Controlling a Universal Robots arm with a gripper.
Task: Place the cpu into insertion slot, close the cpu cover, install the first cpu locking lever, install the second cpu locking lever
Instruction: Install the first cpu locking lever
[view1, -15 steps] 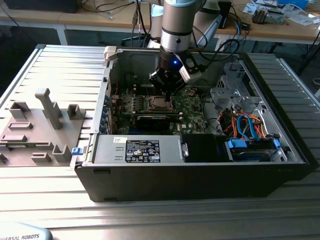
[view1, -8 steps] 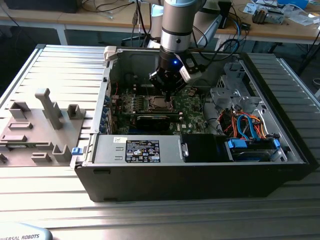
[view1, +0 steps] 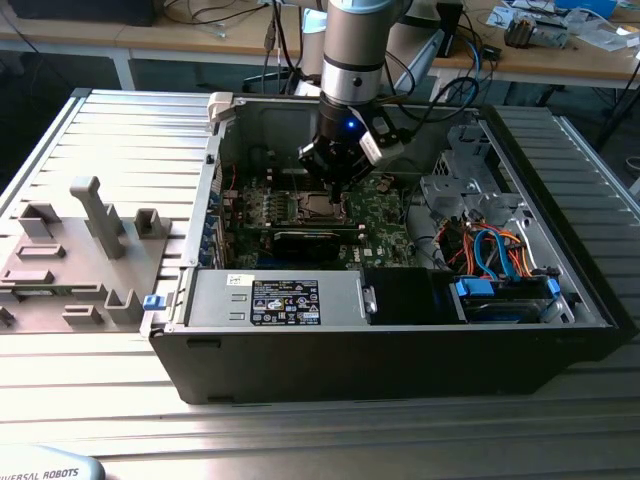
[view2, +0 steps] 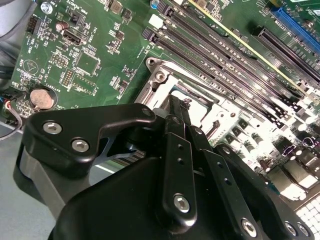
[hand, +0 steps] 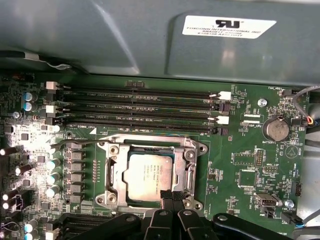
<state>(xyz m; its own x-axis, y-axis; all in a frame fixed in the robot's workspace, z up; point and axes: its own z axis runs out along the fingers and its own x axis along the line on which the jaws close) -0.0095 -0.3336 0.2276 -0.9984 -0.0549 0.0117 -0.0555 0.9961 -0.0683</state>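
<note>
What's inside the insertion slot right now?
The cpu sits in the insertion slot, its silver top showing through the cpu cover cut-out. The gripper hides part of one edge, and the slot's contacts underneath the chip cannot be seen.

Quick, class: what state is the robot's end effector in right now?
End effector: closed, fingertips together with nothing visible between them, at the edge of the cpu cover.
</note>
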